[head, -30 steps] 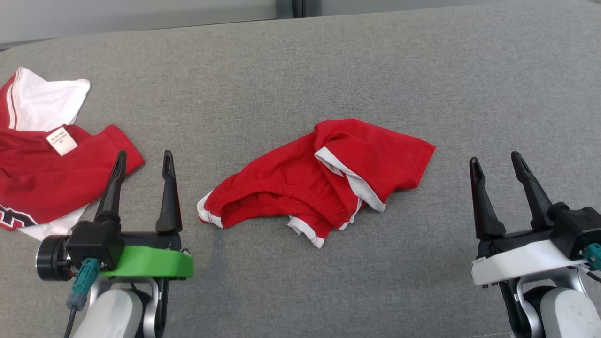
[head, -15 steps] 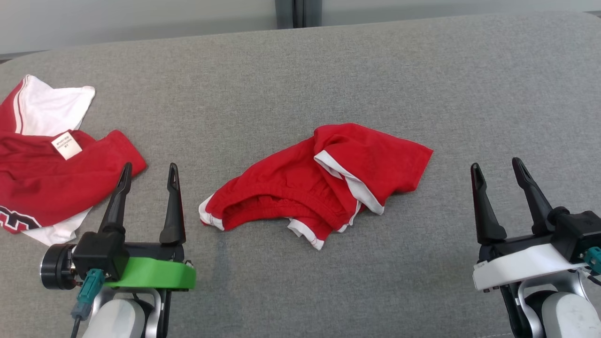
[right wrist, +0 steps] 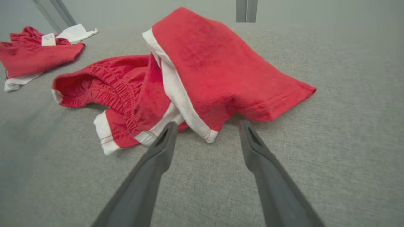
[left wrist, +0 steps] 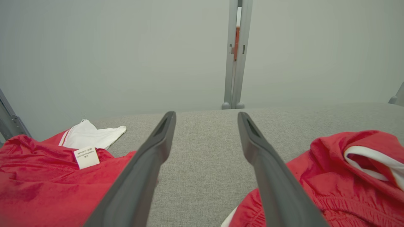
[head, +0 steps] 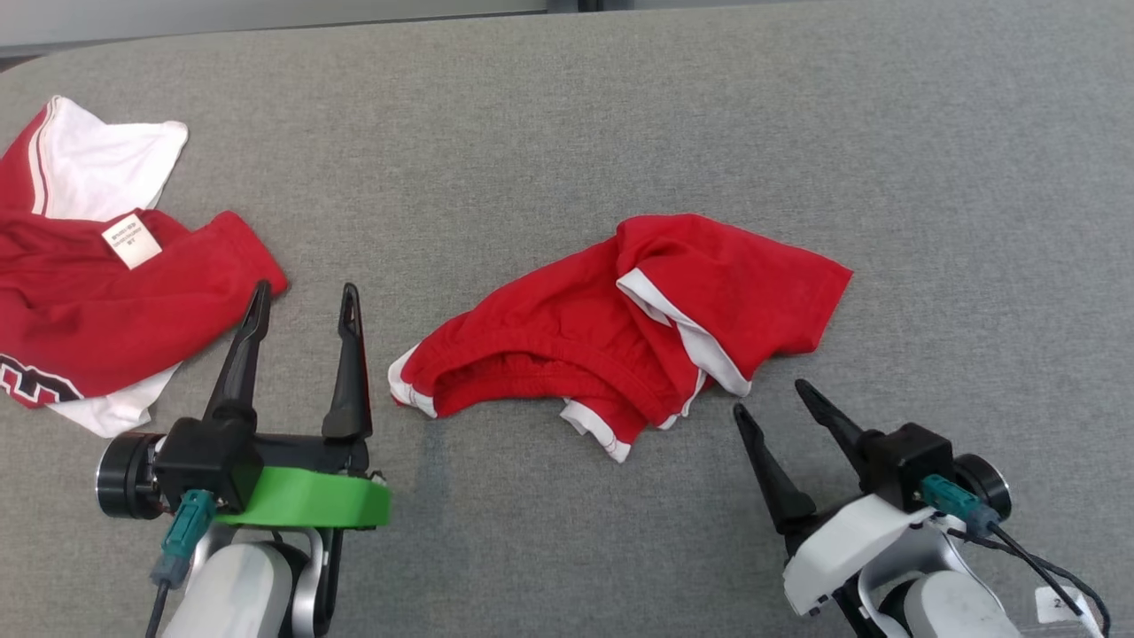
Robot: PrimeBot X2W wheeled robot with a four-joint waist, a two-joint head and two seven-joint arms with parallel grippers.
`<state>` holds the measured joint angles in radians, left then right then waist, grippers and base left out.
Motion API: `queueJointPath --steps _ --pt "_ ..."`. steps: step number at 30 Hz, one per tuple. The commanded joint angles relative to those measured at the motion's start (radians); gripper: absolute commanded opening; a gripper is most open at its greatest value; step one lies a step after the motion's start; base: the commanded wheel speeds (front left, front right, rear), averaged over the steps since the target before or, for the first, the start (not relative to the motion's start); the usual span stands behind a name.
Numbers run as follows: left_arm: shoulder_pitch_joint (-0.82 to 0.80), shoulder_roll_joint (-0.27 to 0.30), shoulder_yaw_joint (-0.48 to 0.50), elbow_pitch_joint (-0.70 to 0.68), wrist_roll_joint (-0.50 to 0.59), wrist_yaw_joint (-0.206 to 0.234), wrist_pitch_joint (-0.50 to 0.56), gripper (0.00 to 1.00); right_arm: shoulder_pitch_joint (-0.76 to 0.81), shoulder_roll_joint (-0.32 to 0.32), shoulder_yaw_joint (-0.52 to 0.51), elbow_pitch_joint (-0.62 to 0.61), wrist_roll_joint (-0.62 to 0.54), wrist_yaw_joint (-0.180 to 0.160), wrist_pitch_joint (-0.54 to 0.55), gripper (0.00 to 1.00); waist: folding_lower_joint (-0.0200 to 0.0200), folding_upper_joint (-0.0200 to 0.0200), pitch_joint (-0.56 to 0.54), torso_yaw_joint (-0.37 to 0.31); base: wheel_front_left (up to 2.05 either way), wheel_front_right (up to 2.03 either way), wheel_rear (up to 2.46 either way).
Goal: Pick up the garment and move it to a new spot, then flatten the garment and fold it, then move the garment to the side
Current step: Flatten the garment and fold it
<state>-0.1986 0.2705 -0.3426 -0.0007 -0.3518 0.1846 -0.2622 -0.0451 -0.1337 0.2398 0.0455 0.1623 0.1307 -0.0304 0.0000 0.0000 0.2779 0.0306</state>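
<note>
Grey fabric surface [head: 567,115], pale wall [left wrist: 126,47] behind. Shorts [head: 620,328] red, white-trimmed, crumpled mid-surface. Left gripper [head: 306,287] and right gripper [head: 769,396] both spread, empty; right one just beside shorts' near edge.

Red garment [head: 554,337] with white trim on grey surface [head: 620,115].

Garment [head: 620,346]: red knit cloth, matt, white trim, gathered elastic band. Desk [head: 567,115]: grey woven fabric cover, coarse, matt. Left gripper [head: 306,286], right gripper [head: 769,396]: fingers dark, smooth, matt plastic. Second garment [head: 106,301], 9 o'clock: same cloth.
</note>
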Motion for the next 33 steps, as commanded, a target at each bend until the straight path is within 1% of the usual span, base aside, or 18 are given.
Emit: queueJointPath --steps 1,8,10,11,14,19,22,25,29,31,32,33 --pt "-0.021 -0.001 0.003 0.002 0.010 -0.009 -0.004 1.00 -0.034 -0.001 0.010 0.029 0.005 0.000 -0.008 1.00 0.0000 0.0000 0.021 0.017 0.00 0.00 0.00" --pt "-0.036 -0.023 0.014 0.011 0.026 -0.025 -0.004 1.00 -0.134 0.002 0.046 0.181 0.002 0.000 -0.030 1.00 0.0000 0.0000 0.049 0.029 0.00 0.00 0.00" --pt "-0.038 -0.029 0.017 0.013 0.031 -0.027 -0.004 1.00 -0.160 -0.001 0.049 0.209 0.004 0.000 -0.040 0.29 0.0000 0.0000 0.054 0.029 0.00 0.00 0.00" --pt "-0.038 -0.031 0.020 0.014 0.033 -0.029 -0.004 1.00 -0.173 -0.002 0.051 0.215 0.006 0.000 -0.049 0.00 0.0000 0.0000 0.056 0.029 0.00 0.00 0.00" --pt "-0.036 -0.036 0.028 0.014 0.038 -0.034 -0.004 1.00 -0.186 -0.008 0.040 0.210 0.009 0.000 -0.070 0.00 0.0000 0.0000 0.060 0.024 0.00 0.00 0.00" --pt "-0.031 -0.045 0.039 0.017 0.050 -0.042 -0.004 1.00 -0.182 -0.040 -0.012 0.142 -0.006 0.000 -0.077 0.00 0.0000 0.0000 0.058 0.010 0.00 0.00 0.00" --pt "-0.031 -0.050 0.045 0.020 0.057 -0.049 -0.004 1.00 -0.182 -0.072 -0.069 0.089 -0.023 0.000 -0.062 0.00 0.0000 0.0000 0.056 0.003 0.00 0.00 0.00" --pt "-0.035 -0.055 0.048 0.023 0.062 -0.054 -0.004 1.00 -0.196 -0.099 -0.138 0.061 -0.037 0.000 -0.049 0.00 0.0000 0.0000 0.055 0.000 0.00 0.00 0.00" --pt "-0.041 -0.064 0.048 0.026 0.071 -0.065 -0.004 1.00 -0.215 -0.133 -0.237 0.083 -0.056 0.000 -0.055 0.00 0.0000 0.0000 0.056 0.006 0.00 0.00 0.00" --pt "-0.041 -0.068 0.049 0.028 0.075 -0.070 -0.004 1.00 -0.219 -0.144 -0.278 0.118 -0.053 0.000 -0.065 0.00 0.0000 0.0000 0.057 0.011 0.00 0.00 0.00" --pt "-0.041 -0.071 0.050 0.030 0.077 -0.072 -0.004 1.00 -0.221 -0.143 -0.296 0.137 -0.052 0.000 -0.072 0.14 0.0000 0.0000 0.057 0.014 0.00 0.00 0.00" --pt "-0.039 -0.072 0.053 0.031 0.078 -0.073 -0.004 1.00 -0.220 -0.138 -0.311 0.155 -0.048 0.000 -0.076 0.43 0.0000 0.0000 0.057 0.016 0.00 0.00 0.00"
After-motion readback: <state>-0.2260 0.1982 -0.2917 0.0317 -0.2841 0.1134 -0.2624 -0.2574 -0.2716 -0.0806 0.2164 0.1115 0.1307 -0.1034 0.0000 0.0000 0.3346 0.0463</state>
